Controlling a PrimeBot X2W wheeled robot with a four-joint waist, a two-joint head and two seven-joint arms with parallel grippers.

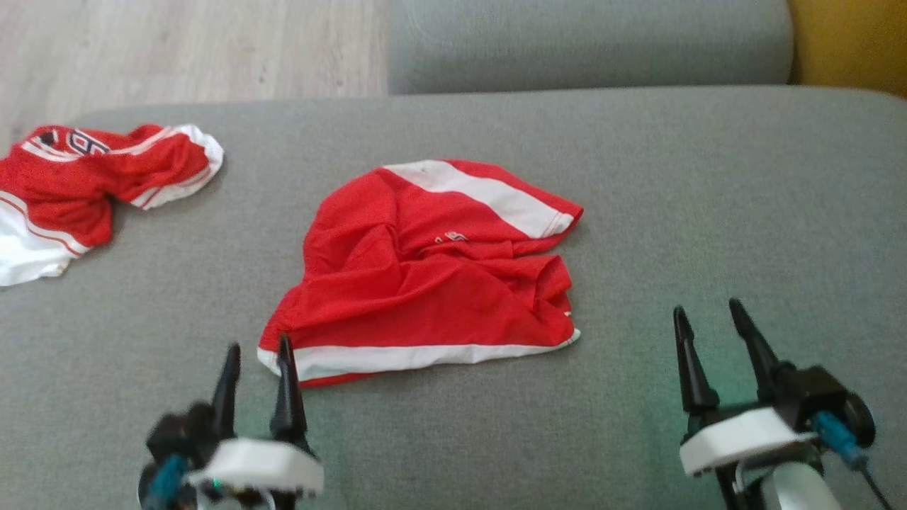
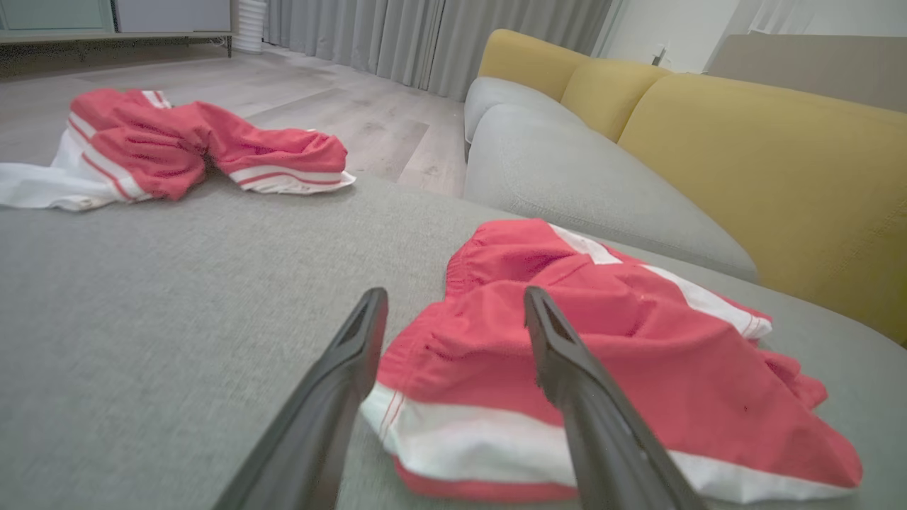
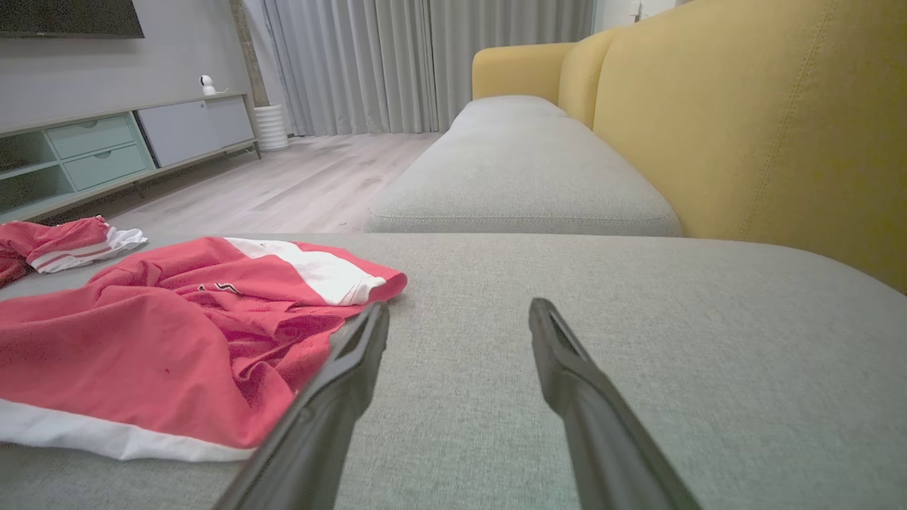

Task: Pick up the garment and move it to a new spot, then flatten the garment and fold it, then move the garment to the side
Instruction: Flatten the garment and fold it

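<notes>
Garment (image 1: 425,276): red with white bands, crumpled flat-ish at the centre of the head view, on the grey sofa cushion (image 1: 708,212). It is folded over itself, so the under layers are hidden and I can't tell what kind of garment it is. The small logo near its middle is too small to read.

Long axis runs roughly across the frame, tilted from lower left to upper right. One white hem band lies along the lower edge, nearly level. A second white band slants at the upper right, ending in a corner that points right.

Left gripper (image 1: 259,343) is at lower left, blurred, with its body cut off by the bottom edge. Its jaws stand apart and hold nothing. One fingertip overlaps the garment's lower-left white hem; I can't tell whether it touches. In the left wrist view the left gripper (image 2: 455,292) is spread wide, with the garment (image 2: 638,368) low centre-right. One finger covers part of the hem.

Right gripper (image 1: 707,306) is at lower right, jaws apart and empty, well clear of the garment. In the right wrist view the right gripper (image 3: 460,304) is over bare cushion, with the garment (image 3: 142,340) at lower left, cut by the left edge.

A second red-and-white garment (image 1: 85,184) lies at upper left, bunched and cut off by the frame edge, its print partly hidden.
</notes>
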